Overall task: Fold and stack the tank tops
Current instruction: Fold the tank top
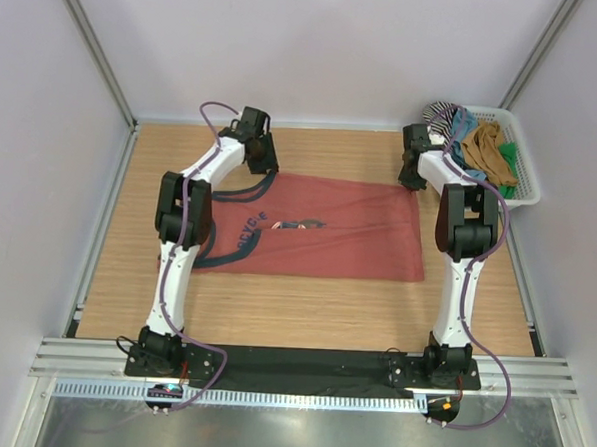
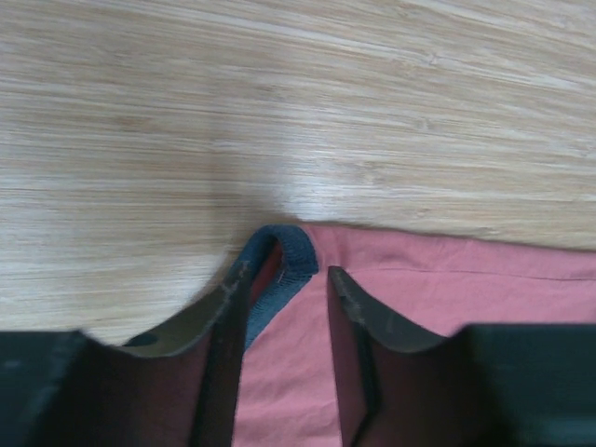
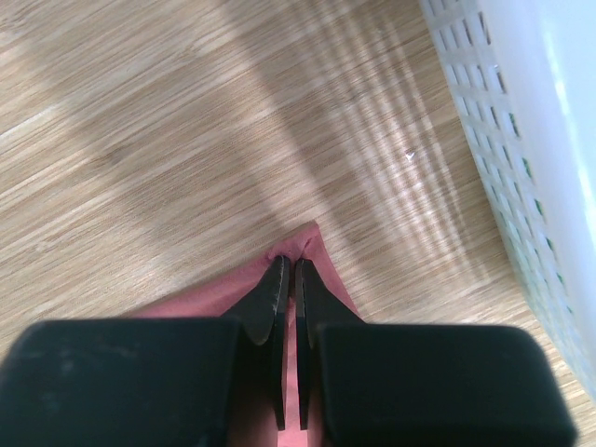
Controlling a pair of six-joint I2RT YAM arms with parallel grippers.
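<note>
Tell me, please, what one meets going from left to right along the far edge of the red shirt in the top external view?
Left tool → red tank top → right tool, pinching its corner → white basket.

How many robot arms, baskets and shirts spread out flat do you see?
Robot arms (left arm, right arm): 2
White basket: 1
Red tank top spread flat: 1
Total: 4
Heaped shirts in the basket: too tangled to count.
</note>
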